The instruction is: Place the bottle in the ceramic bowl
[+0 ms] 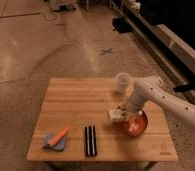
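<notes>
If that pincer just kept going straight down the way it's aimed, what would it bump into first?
Most likely the ceramic bowl: the pincer points down at the bowl's left rim with the bottle at its tip. Depth is unclear, so it might meet the wooden table beside the rim instead.

Gripper (pixel 122 113) low over table (pixel 81 97) right of middle, at left rim of bowl (pixel 132 124), bottle (pixel 114 114) beside it. Cup (pixel 122 82) blocks far right corner. Black bar (pixel 90 140) and orange-grey item (pixel 56 139) crowd near edge. Left far part of table open.
</notes>
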Action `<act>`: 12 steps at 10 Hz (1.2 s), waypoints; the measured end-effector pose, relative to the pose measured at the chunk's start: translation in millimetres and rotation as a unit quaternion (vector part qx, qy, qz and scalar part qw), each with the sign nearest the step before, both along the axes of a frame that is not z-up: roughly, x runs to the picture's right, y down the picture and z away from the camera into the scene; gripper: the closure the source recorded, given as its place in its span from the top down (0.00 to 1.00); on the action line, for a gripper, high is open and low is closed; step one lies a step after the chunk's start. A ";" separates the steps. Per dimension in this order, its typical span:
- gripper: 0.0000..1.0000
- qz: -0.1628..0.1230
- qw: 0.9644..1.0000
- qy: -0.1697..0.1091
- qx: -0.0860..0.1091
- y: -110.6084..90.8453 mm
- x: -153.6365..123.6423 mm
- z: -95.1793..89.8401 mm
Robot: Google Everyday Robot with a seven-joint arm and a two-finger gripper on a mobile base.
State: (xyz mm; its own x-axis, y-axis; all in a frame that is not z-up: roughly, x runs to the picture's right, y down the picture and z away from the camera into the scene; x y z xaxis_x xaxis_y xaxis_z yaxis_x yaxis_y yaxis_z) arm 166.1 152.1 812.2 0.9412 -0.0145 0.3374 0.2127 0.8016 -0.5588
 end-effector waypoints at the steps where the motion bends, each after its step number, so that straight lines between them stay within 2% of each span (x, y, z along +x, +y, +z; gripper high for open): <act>1: 0.24 -0.001 1.000 -0.002 0.001 0.3 -1.2 0.1; 2: 0.28 0.001 1.000 -0.002 0.004 -0.7 -0.9 -1.0; 5: 0.61 0.007 1.000 -0.004 0.009 -3.1 3.1 -4.4; 7: 0.78 0.006 1.000 -0.006 0.011 -4.0 2.8 -5.6; 12: 0.80 -0.012 1.000 -0.011 0.009 -7.3 1.7 -11.2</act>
State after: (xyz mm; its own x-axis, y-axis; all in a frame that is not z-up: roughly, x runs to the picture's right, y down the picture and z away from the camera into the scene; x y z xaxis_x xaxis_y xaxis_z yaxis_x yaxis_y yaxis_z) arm 167.8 144.8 800.9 0.9329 -0.0435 0.3575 0.2445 0.8053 -0.5400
